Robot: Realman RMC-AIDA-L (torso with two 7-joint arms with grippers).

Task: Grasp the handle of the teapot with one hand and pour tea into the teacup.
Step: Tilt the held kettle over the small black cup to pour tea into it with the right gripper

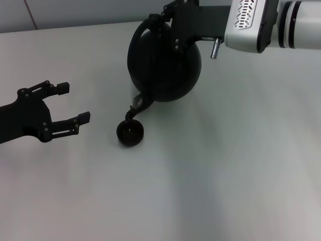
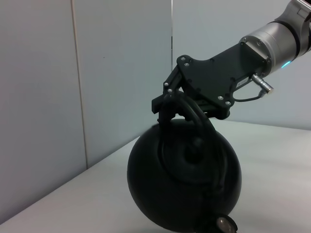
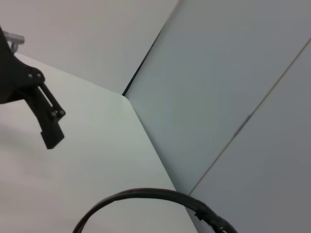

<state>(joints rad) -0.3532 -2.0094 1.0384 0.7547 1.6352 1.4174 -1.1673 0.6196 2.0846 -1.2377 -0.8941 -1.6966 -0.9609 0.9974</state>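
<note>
The round matte black teapot (image 1: pixel 165 65) is lifted and tipped, with its short spout (image 1: pixel 138 103) pointing down just above the tiny black teacup (image 1: pixel 130 132) on the white table. My right gripper (image 1: pixel 173 20) is shut on the arched black handle (image 1: pixel 136 35) at its crown. The left wrist view shows the same grip (image 2: pixel 167 102) on the handle (image 2: pixel 194 114) above the teapot (image 2: pixel 180 189). Part of the handle (image 3: pixel 146 194) arcs through the right wrist view. My left gripper (image 1: pixel 73 103) is open and empty, raised to the left of the teacup.
The white table (image 1: pixel 225 165) stretches around the cup. Grey wall panels (image 2: pixel 73 73) stand behind the table's far edge. A black gripper finger (image 3: pixel 48 126) shows in the right wrist view.
</note>
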